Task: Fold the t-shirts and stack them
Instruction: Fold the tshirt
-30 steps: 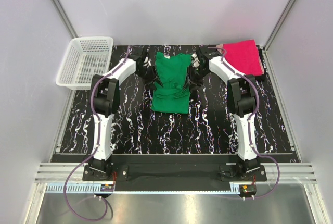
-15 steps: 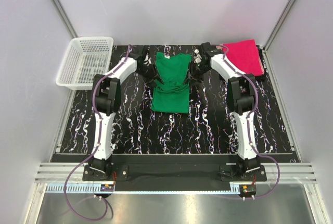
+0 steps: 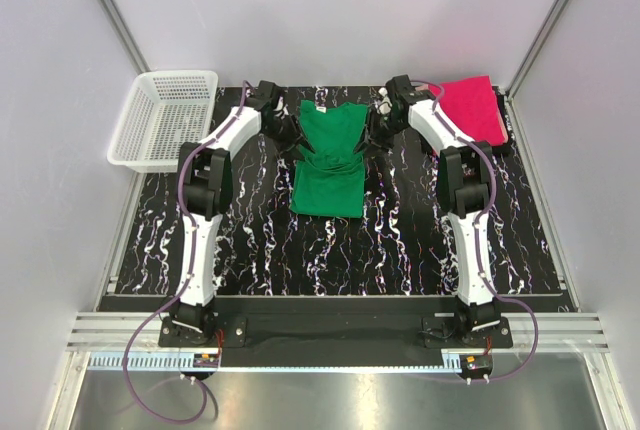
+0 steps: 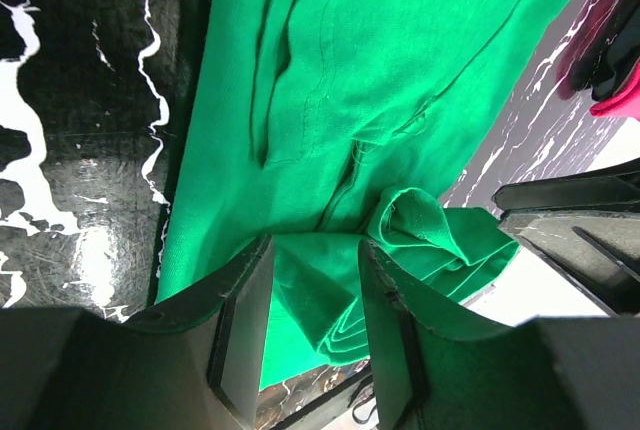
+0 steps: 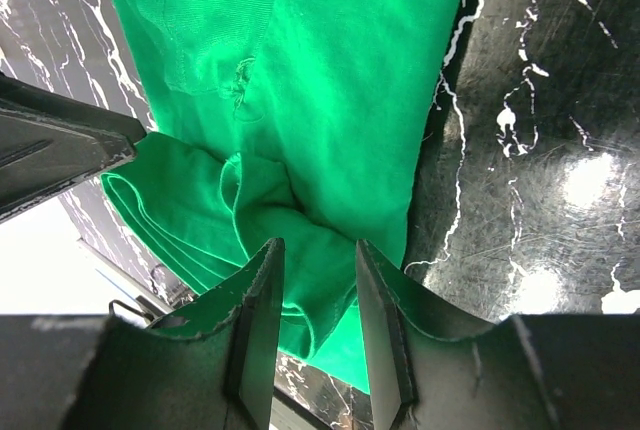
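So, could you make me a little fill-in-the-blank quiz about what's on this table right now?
1. The middle t-shirt, under the left gripper and the right gripper, is ___ in colour.
2. The pink t-shirt lies at the far ___ corner of the table.
3. The white basket stands on the side of the ___ arm.

Missing words: green; right; left.

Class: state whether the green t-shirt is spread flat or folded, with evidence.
Partly folded: the green t-shirt shows doubled layers bunched across its middle, not one flat sheet.
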Tool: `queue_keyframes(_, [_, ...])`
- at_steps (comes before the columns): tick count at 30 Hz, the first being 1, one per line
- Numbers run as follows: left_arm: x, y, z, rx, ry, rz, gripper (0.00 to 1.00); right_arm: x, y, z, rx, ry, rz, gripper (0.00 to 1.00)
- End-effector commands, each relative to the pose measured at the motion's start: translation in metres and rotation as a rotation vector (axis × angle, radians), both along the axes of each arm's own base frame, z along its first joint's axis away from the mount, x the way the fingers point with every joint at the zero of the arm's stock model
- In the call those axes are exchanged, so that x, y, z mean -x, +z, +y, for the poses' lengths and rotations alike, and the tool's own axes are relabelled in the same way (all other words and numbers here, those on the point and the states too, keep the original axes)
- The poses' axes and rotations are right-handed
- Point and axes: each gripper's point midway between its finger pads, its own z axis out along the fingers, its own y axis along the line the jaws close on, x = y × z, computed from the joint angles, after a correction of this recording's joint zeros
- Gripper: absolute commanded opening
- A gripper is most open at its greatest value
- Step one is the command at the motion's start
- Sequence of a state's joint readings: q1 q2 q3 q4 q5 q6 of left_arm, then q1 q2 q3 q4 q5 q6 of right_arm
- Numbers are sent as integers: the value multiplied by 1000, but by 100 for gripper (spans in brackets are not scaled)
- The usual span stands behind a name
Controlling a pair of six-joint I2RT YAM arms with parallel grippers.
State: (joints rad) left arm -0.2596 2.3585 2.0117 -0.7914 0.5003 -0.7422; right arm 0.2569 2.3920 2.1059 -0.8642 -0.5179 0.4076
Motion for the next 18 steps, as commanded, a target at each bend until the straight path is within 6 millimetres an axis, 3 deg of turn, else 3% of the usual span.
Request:
queue_keyframes(1, [-16,12,-2,28,16,-45,43,-11,12,-1,-26,-6,-30,42])
queue_keyframes(7, [-15,10,0,25,21,-40,42,-12,14,-10,-16,-12,-32,41])
queue_keyframes(11, [-11,23,2,24,14,-65,42,-8,34,-18,13,-14,-69,42])
queue_keyframes(14, [-2,36,6,38,4,-68,43,3,53,-28,20,-18,-88,42])
queue_keyframes(15, [6,33,8,35,-8,-60,43,14,61,-33,24,-16,-88,42])
queue_keyframes(17, [14,51,12,32,-14,-90,44,25,69,-36,22,-16,-92,42])
queue_keyframes(18, [22,47,16,22,-22,-81,44,38,75,-35,-2,-4,-83,43])
